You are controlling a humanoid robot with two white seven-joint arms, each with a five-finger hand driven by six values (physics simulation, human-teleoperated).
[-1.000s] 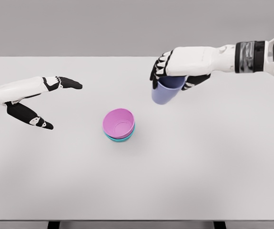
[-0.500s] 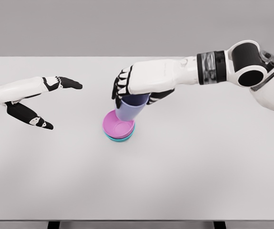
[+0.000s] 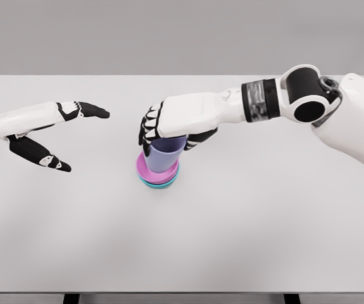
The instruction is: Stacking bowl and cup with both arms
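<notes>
Head view: right hand (image 3: 169, 126) clamped on purple cup (image 3: 163, 156) from above, cup seated in pink bowl (image 3: 145, 170) atop teal bowl (image 3: 159, 185). Placing step, likely; next: release fingers, lift clear. Left hand (image 3: 55, 134) spread, empty, far off

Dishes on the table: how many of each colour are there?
Pink bowl: 1
Teal bowl: 1
Purple cup: 1
Total: 3, all in one stack, with the right hand gripping the cup.
</notes>
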